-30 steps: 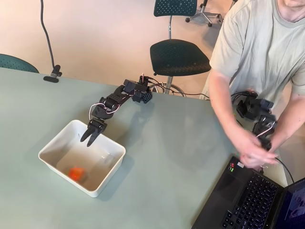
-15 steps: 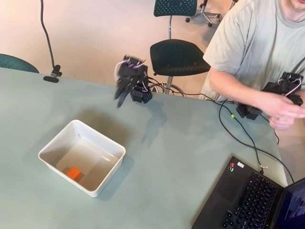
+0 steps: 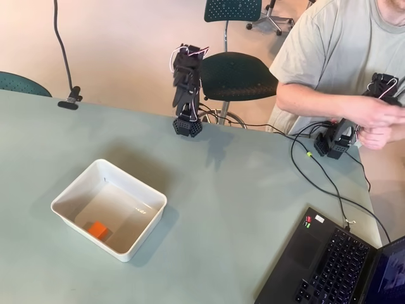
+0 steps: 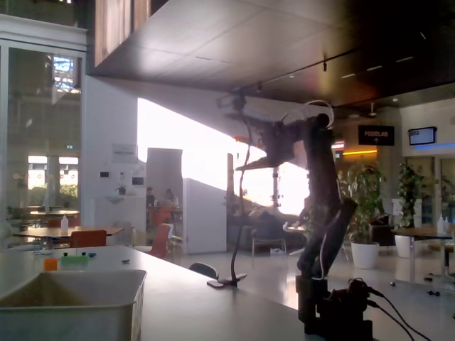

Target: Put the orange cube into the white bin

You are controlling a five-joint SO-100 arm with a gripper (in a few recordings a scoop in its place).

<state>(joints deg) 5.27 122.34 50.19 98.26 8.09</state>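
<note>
The orange cube (image 3: 97, 229) lies on the floor of the white bin (image 3: 133, 182), near its front-left wall in the overhead view. The bin (image 4: 71, 305) also fills the lower left of the fixed view, where its wall hides the inside. My black arm stands folded upright over its base (image 3: 188, 126) at the table's far edge, well away from the bin. The gripper (image 3: 182, 95) hangs high beside the arm. In the fixed view the gripper (image 4: 245, 149) points left as a dark silhouette, its jaws apart with nothing between them.
A laptop (image 3: 335, 266) sits at the front right corner, with cables (image 3: 316, 183) trailing across the table toward it. A person sits behind the right side. A black clamp (image 3: 69, 100) grips the far left edge. Chairs (image 3: 237, 75) stand beyond the table.
The gripper rose from just above the bin, swung back and folded up over the arm's base. The cube, released, settled on the bin floor and stays there.
</note>
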